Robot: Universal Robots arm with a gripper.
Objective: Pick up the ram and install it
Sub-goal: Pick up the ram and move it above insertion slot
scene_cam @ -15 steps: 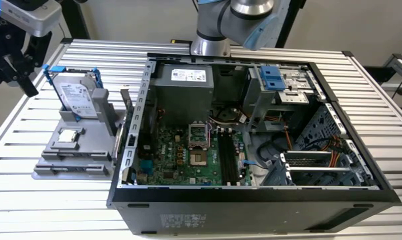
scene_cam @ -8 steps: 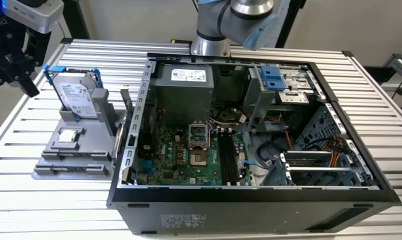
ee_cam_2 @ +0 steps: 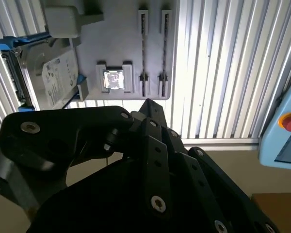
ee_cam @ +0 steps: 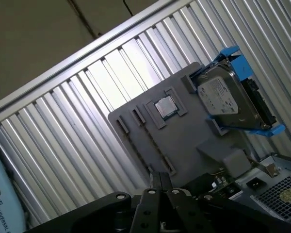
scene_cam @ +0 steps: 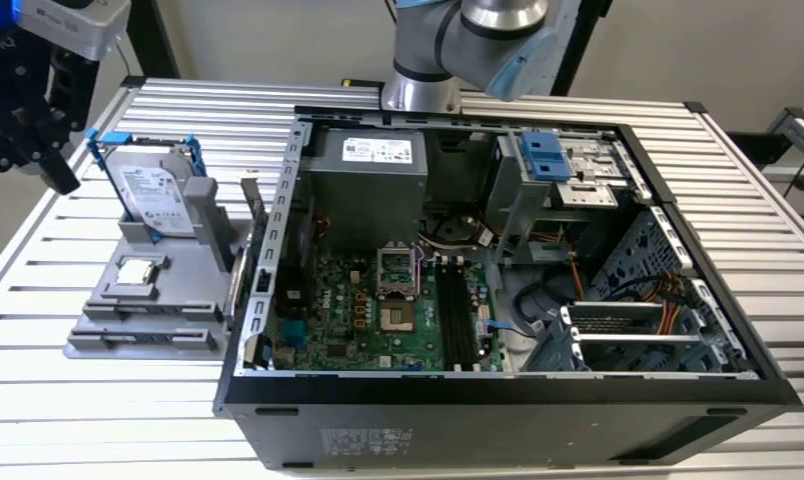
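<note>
Open computer case (scene_cam: 509, 410) stood beside a grey parts holder (scene_cam: 149, 338) on a slatted table (scene_cam: 55, 400).
The holder carried a blue-framed hard drive (scene_cam: 155, 195), a processor chip (scene_cam: 137, 270) and, seemingly, the ram (scene_cam: 249, 205) edge-on in the long slots at the front edge. The gripper (ee_cam: 160, 180) hung over the holder, fingers pressed together, gripping nothing.

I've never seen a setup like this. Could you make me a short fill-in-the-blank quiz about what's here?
The frame around the hard drive is ___.
The small square processor chip lies on the ___ holder tray.
The gripper hangs toward the exterior view's ___, away from the computer case.
The case lies with its side ___, its motherboard showing.
Missing words: blue; grey; left; open.
</note>
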